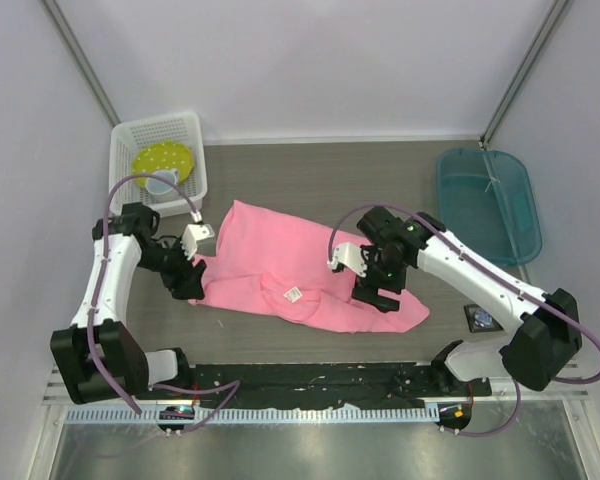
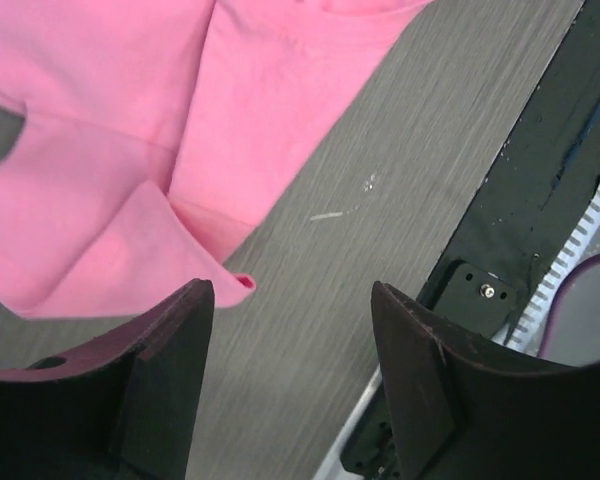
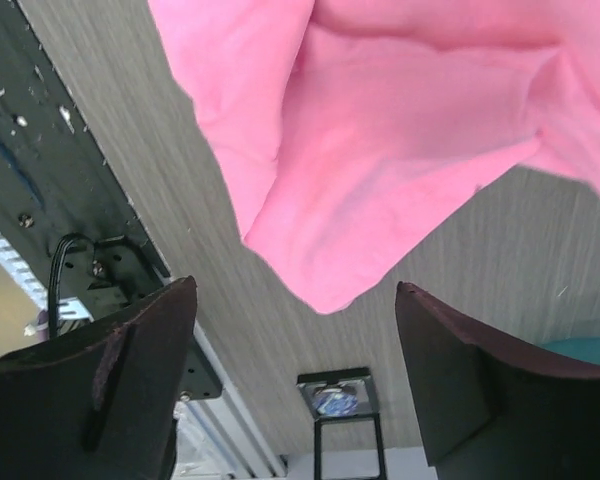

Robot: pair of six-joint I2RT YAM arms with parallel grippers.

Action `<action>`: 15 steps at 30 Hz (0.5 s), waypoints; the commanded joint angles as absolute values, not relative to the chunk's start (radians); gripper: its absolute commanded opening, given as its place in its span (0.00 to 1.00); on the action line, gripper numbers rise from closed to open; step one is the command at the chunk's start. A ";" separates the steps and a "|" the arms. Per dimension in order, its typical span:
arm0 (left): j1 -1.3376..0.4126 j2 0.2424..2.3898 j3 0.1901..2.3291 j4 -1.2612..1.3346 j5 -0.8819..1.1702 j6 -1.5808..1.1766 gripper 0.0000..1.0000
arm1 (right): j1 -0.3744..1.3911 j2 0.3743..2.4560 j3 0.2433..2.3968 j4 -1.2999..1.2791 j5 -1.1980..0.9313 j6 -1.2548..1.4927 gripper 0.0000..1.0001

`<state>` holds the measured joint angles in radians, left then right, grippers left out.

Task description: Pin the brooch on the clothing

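Lying crumpled across the middle of the worktop (image 1: 380, 170), the clothing (image 1: 280, 255) showed its small white label (image 1: 292, 294) near the 6 o'clock edge of the heap. The brooch (image 3: 334, 400) was not on it: it sat as a bluish round spot inside a small black square case (image 1: 479, 318) at about 4 o'clock, well apart from the fabric. The left claw (image 2: 292, 290) hovered at the shirt's 9 o'clock edge, jaws spread wide and holding nothing, with a folded pink corner just beside one finger and bare worktop between them. The right claw (image 3: 295, 290) hung over the shirt's 4 o'clock corner, also wide apart and empty; in its wrist view the pink corner lay between the fingers, with the case beyond it. A white basket (image 1: 155, 122) holding a yellow-green dish (image 1: 165, 158) stood at 10 o'clock, and a teal tray (image 1: 485, 210) lay at 2 o'clock.
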<state>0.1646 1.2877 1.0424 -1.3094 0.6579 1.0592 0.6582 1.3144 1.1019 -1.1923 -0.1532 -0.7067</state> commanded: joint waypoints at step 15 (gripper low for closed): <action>-0.020 1.494 1.092 -1.086 0.664 1.160 0.48 | 0.658 1.629 1.204 -1.009 -0.348 -0.640 0.54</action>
<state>0.0120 1.4784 1.0527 -1.1439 0.6704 1.1603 0.6582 1.5753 1.1603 -1.0618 -0.2558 -0.6903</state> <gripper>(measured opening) 0.477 0.539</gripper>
